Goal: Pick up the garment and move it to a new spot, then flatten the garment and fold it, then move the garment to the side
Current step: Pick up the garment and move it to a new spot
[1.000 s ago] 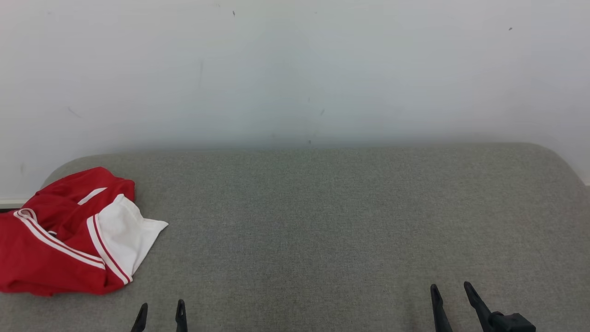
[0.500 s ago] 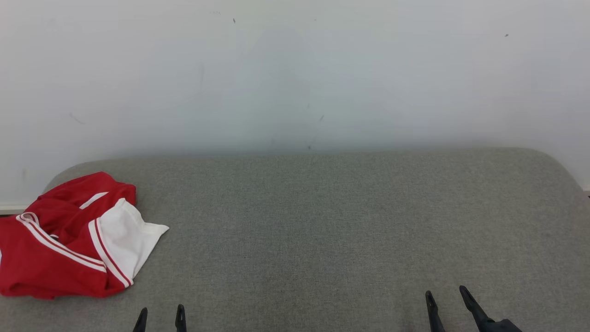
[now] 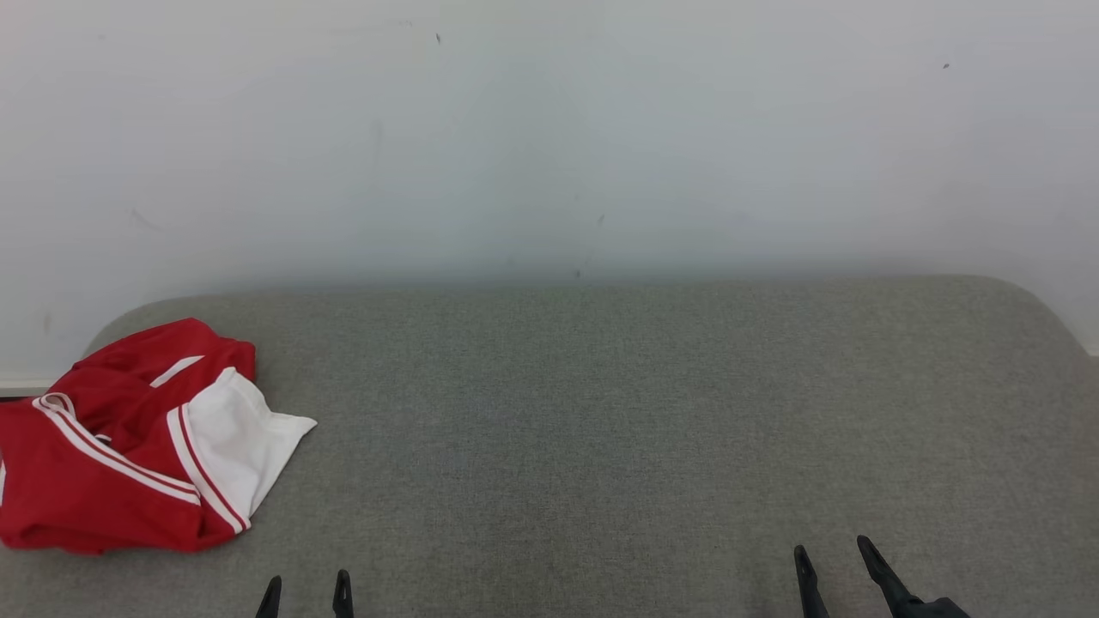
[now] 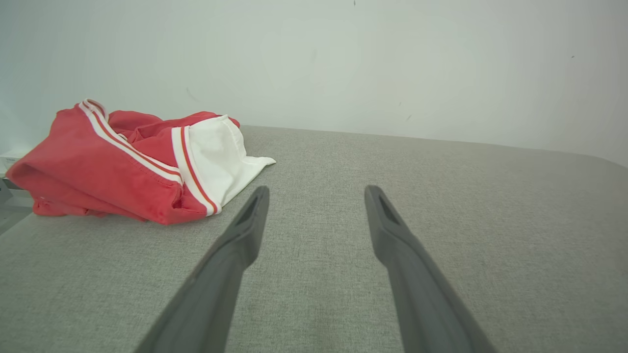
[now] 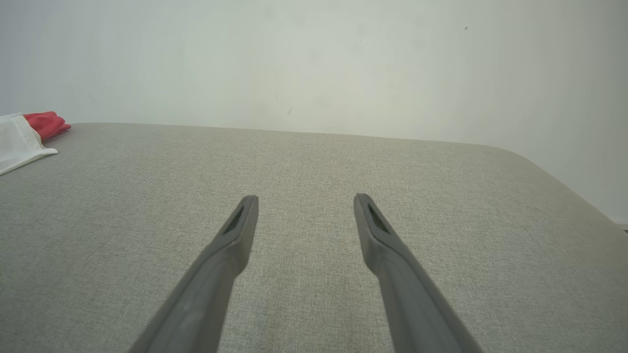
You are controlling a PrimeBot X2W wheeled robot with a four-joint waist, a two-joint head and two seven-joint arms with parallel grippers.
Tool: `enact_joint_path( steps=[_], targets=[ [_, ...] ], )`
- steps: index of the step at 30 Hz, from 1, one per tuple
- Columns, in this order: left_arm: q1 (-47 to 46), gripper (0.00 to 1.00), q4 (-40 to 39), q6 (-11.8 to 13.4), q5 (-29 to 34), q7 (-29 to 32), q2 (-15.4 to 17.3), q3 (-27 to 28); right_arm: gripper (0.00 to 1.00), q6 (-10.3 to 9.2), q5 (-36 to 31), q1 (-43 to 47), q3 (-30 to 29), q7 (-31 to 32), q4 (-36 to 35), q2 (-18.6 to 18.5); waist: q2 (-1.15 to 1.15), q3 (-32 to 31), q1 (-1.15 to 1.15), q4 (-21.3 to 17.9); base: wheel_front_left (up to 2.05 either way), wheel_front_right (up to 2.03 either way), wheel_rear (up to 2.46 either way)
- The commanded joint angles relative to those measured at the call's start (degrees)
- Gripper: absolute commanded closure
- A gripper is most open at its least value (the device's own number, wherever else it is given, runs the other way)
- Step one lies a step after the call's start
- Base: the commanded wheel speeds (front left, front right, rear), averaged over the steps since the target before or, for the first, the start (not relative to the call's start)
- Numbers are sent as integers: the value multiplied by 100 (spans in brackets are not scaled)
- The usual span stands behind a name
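The garment (image 3: 129,446) is a crumpled red piece with white stripes and a white panel, lying at the left end of the grey upholstered surface (image 3: 618,412). My left wrist view has the garment (image 4: 127,162) to the upper left, just beyond the left finger's tip. The left gripper (image 3: 307,584) hovers open near the front edge, to the right of the garment and apart from it. My right gripper (image 3: 831,554) is open over bare fabric at the lower right. In the right wrist view the right gripper (image 5: 304,198) holds nothing, and a corner of the garment (image 5: 22,137) shows at far left.
A plain pale wall (image 3: 549,137) rises directly behind the surface. The surface's back corners are rounded, and its left end (image 4: 10,225) drops off beside the garment.
The head view has shifted slightly, so everything sits a little lower in it. The right gripper has barely moved. The garment has not moved.
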Motion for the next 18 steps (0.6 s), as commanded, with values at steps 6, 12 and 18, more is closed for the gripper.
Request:
enact_joint_path(
  steps=[6,12,18],
  targets=[
    [6,0,21,31,156,-20,-9,5,0,-12,74,75,-28,-30,-44,-14,0,-9,0,207,0,0,0],
    [-7,0,45,-15,236,-20,-7,124,0,-12,167,98,18,-29,-77,-14,0,-15,0,573,0,0,0],
    [-5,0,60,-89,349,-20,-6,240,0,-12,245,113,53,-30,-104,-13,0,8,0,1075,0,0,0]
  ],
)
